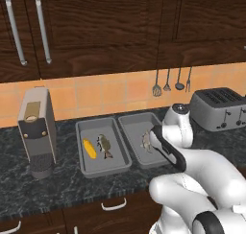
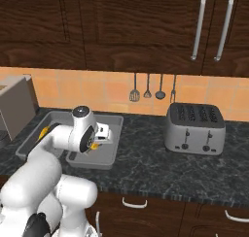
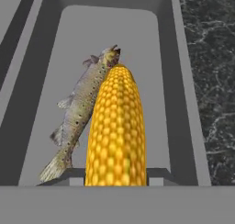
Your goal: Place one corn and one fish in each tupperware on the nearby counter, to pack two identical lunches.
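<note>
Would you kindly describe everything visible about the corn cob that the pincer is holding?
The corn cob is bright yellow, stubby and oblong, with neat rows of kernels and a rounded tip. The shut pincer grips one end, holding it over the right tray, tip pointing along the tray. A grey-brown fish lies in that tray beside it; whether they touch is unclear.

We see two trays side by side on the counter [image 1: 62,180]: left tray [image 1: 98,167] holds corn [image 1: 89,148] left of fish [image 1: 104,146]; toaster [image 1: 218,108] far right.

Left tupperware [image 1: 81,132] holding corn [image 1: 89,148] beside fish [image 1: 104,146]; right tupperware [image 1: 129,127] holding fish [image 3: 80,109], second corn [image 3: 116,131] above it
</note>
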You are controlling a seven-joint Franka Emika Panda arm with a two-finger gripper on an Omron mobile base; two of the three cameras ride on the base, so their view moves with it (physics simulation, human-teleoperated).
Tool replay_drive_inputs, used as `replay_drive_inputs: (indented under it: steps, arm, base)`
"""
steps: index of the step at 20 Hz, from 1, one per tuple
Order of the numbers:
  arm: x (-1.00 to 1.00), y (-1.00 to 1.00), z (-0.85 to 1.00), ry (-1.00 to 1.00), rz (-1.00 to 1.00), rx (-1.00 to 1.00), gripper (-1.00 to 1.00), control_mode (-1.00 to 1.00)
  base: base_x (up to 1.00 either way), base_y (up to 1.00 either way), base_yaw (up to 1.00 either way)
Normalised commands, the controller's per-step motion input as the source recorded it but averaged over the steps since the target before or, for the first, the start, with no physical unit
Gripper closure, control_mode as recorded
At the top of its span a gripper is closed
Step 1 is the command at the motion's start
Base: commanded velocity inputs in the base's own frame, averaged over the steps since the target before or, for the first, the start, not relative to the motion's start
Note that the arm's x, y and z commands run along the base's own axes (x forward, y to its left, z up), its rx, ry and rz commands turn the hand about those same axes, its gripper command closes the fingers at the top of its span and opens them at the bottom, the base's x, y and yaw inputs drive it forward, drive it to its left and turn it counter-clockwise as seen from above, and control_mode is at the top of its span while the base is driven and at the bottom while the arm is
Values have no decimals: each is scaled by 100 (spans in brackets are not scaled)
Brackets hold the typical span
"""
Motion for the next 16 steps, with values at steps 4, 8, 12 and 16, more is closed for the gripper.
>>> replay_drive_inputs:
  steps: [4,8,12,16]
  arm:
    - [16,0,-53,-1,6,0,100,-100]
    - [20,0,-62,0,5,0,100,-100]
    - [19,0,-61,0,4,0,100,-100]
    - [4,0,-31,0,2,0,100,-100]
  base:
    - [0,0,0]
    - [0,0,0]
    - [0,0,0]
    - [0,0,0]
